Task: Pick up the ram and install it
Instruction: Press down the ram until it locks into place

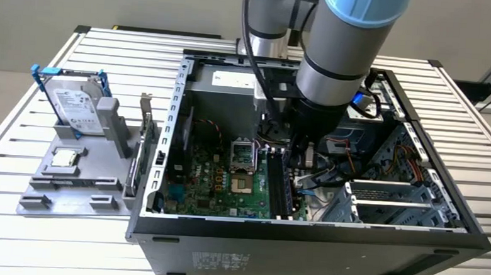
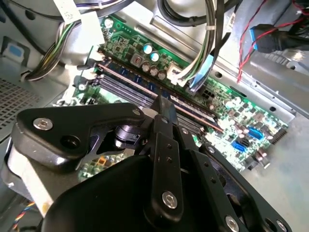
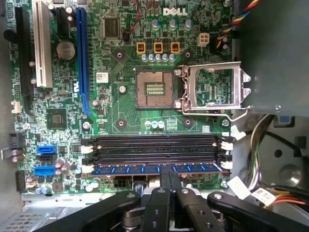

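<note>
While the gripper (image 3: 165, 180) pinches shut on the ram (image 3: 157, 169), seating is underway in the motherboard's (image 3: 125, 104) edge slot; firm, level pressure looks needed.

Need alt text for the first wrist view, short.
The gripper, fingers together, sits on the top edge of a blue RAM stick in the memory slot nearest it on a green motherboard. Empty black RAM slots lie beyond it, then an open CPU socket with its latch frame swung aside.
</note>
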Motion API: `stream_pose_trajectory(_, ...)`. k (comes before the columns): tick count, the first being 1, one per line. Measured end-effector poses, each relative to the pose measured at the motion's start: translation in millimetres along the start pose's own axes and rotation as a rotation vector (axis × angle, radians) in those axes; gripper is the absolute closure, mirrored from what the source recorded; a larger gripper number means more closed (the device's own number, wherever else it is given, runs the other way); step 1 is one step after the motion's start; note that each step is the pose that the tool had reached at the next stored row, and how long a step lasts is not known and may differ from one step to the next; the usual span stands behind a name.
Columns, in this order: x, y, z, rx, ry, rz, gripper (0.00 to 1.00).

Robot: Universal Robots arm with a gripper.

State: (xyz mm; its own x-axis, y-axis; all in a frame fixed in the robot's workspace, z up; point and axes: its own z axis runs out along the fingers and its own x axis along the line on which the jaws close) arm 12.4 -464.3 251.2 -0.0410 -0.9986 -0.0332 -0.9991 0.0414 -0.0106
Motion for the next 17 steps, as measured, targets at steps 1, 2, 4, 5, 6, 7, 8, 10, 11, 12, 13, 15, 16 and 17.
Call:
stream_pose_trajectory(1, -0.1, 0.0, -1.8, 0.0000, -0.0008, 0.000, 1.00)
stream_pose_trajectory(2, -0.1, 0.0, -3.9, -0.0001, -0.0015, 0.000, 1.00)
stream_pose_trajectory(4, -0.3, -0.1, -8.5, -0.0002, -0.0029, 0.000, 1.00)
stream_pose_trajectory(5, -0.4, -0.1, -10.7, -0.0002, -0.0036, 0.000, 1.00)
stream_pose_trajectory(6, -0.4, -0.1, -12.7, -0.0003, -0.0037, 0.000, 1.00)
stream_pose_trajectory(7, -0.5, -0.1, -14.6, -0.0003, -0.0043, 0.000, 1.00)
stream_pose_trajectory(8, -0.6, -0.2, -16.7, -0.0004, -0.0046, 0.000, 1.00)
stream_pose_trajectory(10, -0.6, -0.2, -19.4, -0.0006, -0.0050, 0.000, 1.00)
stream_pose_trajectory(11, -0.7, -0.2, -20.1, -0.0006, -0.0052, 0.000, 1.00)
stream_pose_trajectory(12, -0.7, -0.2, -20.6, -0.0006, -0.0053, 0.000, 1.00)
stream_pose_trajectory(13, -0.7, -0.2, -20.7, -0.0006, -0.0055, 0.000, 1.00)
stream_pose_trajectory(15, -0.7, -0.2, -20.9, -0.0018, -0.0052, 0.000, 1.00)
stream_pose_trajectory(16, -0.7, -0.2, -20.9, -0.0019, -0.0052, 0.000, 1.00)
stream_pose_trajectory(17, -0.7, -0.2, -20.9, -0.0020, -0.0052, 0.000, 1.00)
